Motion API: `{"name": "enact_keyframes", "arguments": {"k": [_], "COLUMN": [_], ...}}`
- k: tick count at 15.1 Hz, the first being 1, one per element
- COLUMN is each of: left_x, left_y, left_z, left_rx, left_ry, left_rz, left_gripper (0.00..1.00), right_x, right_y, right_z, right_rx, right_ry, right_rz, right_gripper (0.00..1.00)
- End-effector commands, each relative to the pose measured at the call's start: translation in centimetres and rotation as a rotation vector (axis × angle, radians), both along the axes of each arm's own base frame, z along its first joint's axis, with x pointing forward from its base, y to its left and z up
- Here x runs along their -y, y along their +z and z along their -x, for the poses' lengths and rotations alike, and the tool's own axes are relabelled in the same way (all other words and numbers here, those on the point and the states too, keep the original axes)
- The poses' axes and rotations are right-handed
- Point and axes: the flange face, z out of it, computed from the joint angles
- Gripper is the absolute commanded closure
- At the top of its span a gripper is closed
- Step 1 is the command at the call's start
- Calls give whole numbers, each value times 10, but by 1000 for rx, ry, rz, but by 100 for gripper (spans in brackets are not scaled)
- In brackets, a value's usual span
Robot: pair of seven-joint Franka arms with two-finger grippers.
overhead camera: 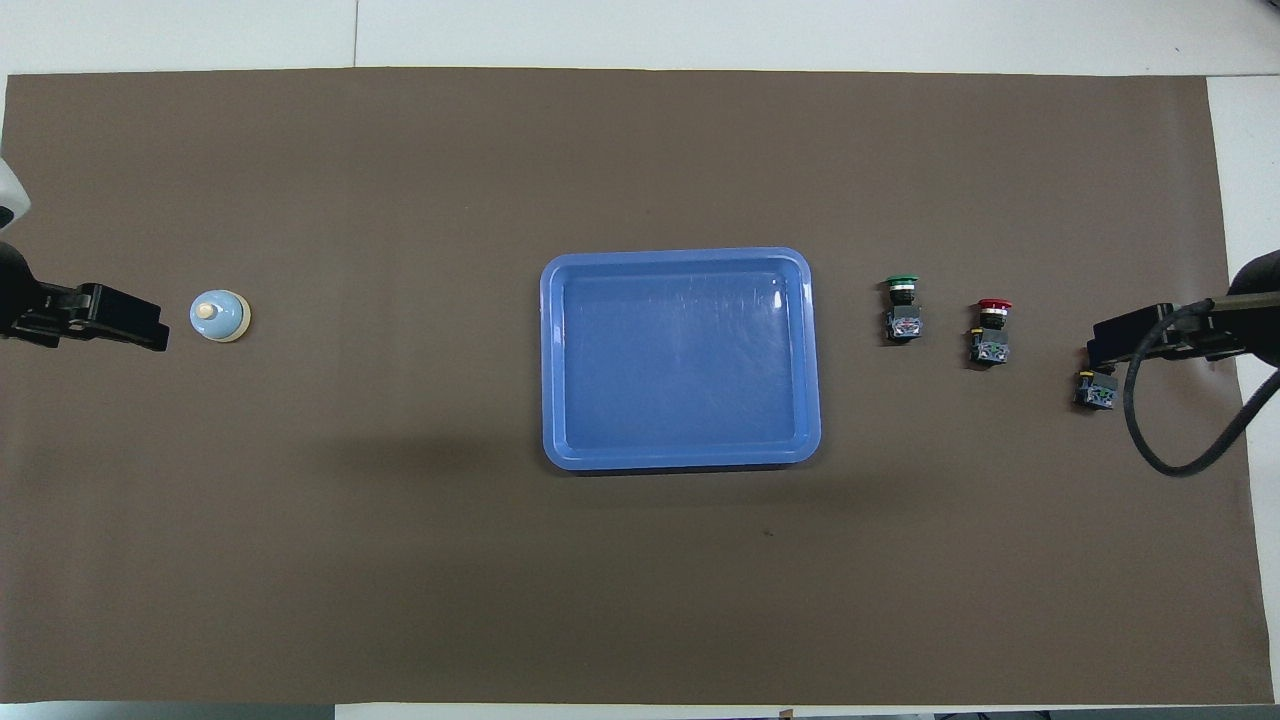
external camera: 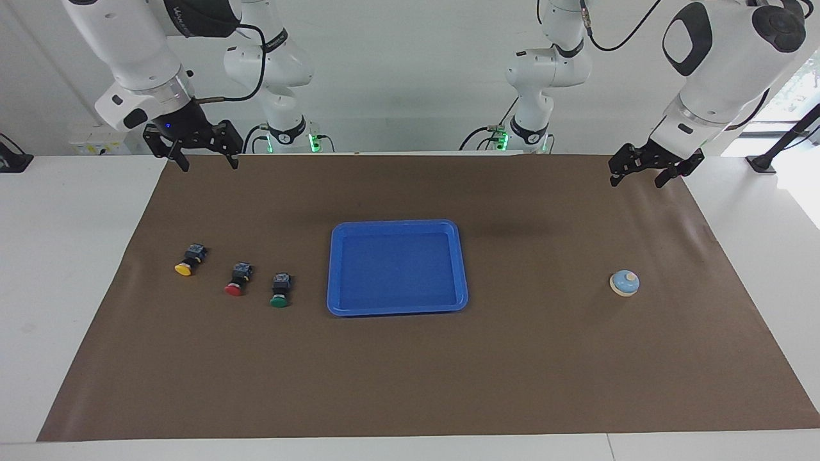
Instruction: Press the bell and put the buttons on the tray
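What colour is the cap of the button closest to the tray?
Green. The green button lies beside the blue tray; its cap shows best in the facing view.

tray (external camera: pixel 397 227): glossy blue plastic, smooth | table cover (external camera: pixel 410 384): matt brown paper-like sheet, faintly creased | bell (external camera: pixel 624 283): smooth light-blue dome, cream rim | buttons (external camera: pixel 236 280): black bodies, shiny coloured caps | arm shells (external camera: pixel 724 57): glossy white plastic

White wall (external camera: pixel 410 77), white table (external camera: pixel 70 256), brown mat (external camera: pixel 410 371), bright window (external camera: pixel 797 89)
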Motion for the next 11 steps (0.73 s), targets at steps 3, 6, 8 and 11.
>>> {"name": "enact_keyframes", "arguments": {"k": [3,6,8,11], "left_x": [-2,-2,-3,-30], "left_y": [4,4,3,-7], "left_z": [2,2,2,-3], "left_rx": [17,17,17,78], "left_ry": [9,7,12,51], "left_rz": [-3,-2,-4,-5], "left_gripper": [0,0,0,93], "right_x": [3,3,3,3], "right_y": [2,1,2,1], "right_z": [3,3,3,3], "right_rx": [1,0,1,0], "right_ry": [6,6,6,6], "right_rz": [5,5,5,5], "right_gripper": [0,0,0,0]}}
